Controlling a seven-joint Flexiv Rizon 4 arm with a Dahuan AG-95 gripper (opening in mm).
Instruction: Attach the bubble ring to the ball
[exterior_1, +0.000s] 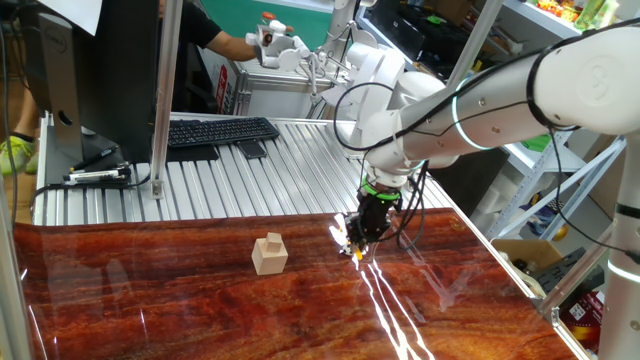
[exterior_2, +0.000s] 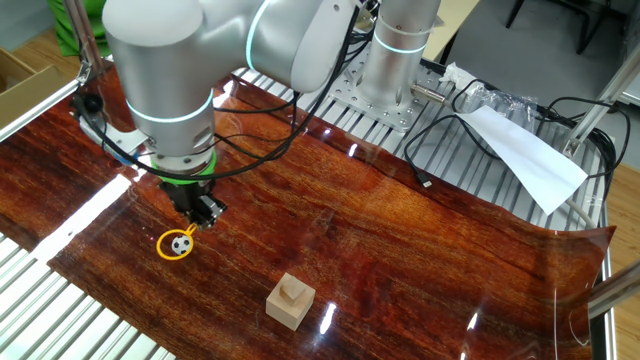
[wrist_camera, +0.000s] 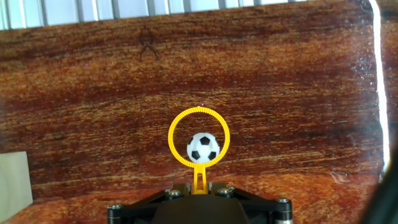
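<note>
The bubble ring (wrist_camera: 198, 135) is a bright yellow loop with a short stem. My gripper (wrist_camera: 198, 188) is shut on the stem and holds the loop low over the red-brown table. A small black-and-white ball (wrist_camera: 203, 147) sits inside the loop, against its lower edge. In the other fixed view the ring (exterior_2: 176, 243) lies round the ball (exterior_2: 179, 243) just below my gripper (exterior_2: 203, 217). In one fixed view my gripper (exterior_1: 357, 243) is low at the table with a bit of yellow at its tip; the ball is hidden there.
A pale wooden block (exterior_1: 269, 253) stands on the table left of my gripper, also in the other fixed view (exterior_2: 290, 300) and at the hand view's left edge (wrist_camera: 15, 177). A keyboard (exterior_1: 222, 130) lies on the metal slats behind.
</note>
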